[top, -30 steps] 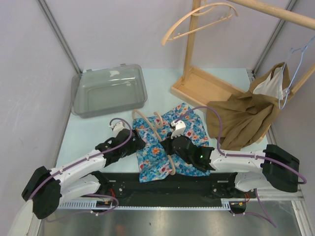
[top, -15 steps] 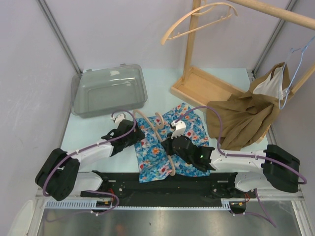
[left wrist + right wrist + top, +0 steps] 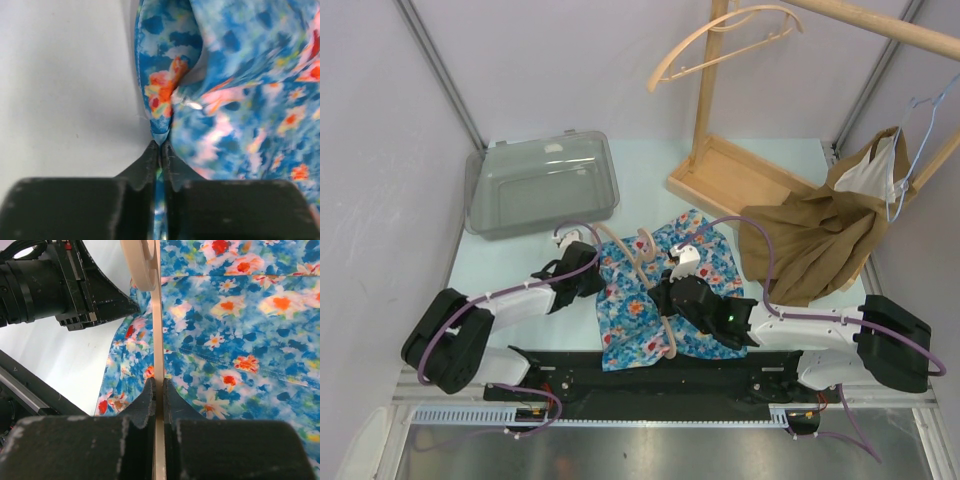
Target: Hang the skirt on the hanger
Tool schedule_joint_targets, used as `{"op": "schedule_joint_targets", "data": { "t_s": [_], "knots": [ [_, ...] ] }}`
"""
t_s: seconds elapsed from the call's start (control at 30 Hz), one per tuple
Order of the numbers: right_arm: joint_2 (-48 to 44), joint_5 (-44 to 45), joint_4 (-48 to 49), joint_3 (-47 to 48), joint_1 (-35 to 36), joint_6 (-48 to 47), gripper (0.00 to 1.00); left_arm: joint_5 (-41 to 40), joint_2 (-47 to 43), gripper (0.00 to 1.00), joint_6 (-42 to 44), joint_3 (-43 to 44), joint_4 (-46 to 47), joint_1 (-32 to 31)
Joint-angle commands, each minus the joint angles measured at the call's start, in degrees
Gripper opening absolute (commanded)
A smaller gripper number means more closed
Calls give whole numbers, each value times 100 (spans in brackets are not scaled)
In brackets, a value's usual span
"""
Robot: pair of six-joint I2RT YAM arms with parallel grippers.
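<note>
Shows floral skirt (image 3: pixel 630 310) spread by the table's (image 3: pixel 510 265) near edge, wooden hanger (image 3: pixel 157 340) lying across it. Pinches skirt's left edge in left gripper (image 3: pixel 161 146); clamps hanger's bar in right gripper (image 3: pixel 159 382).

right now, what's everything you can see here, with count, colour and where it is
skirt: one, blue floral, spread at the table's near middle
hanger: one, pale wood, lying across the skirt
second hanger: one, pale wood, hooked high on the rack
rack: one, pale wood, tray base at the far right
bin: one, clear grey plastic, far left
brown garment: one, heaped at the right
wire hanger: one, pale blue, right edge, above the garment
table: one, pale
left arm: one, white and black, jaws shut on the skirt's left edge
right arm: one, white and black, jaws shut on the hanger
</note>
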Motion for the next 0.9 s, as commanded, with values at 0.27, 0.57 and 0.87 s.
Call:
{"op": "schedule_joint_targets", "data": {
  "t_s": [0.27, 0.57, 0.87],
  "knots": [
    [-160, 300, -49, 130, -42, 158, 0, 161, -492, 0, 461, 47, -245, 33],
    [-248, 494, -40, 51, -69, 193, 0, -304, -2031, 0, 452, -173, -1062, 33],
    [-169, 397, 66, 77, -77, 229, 0, -481, -2753, 0, 338, -436, -1581, 42]
  ]
}}
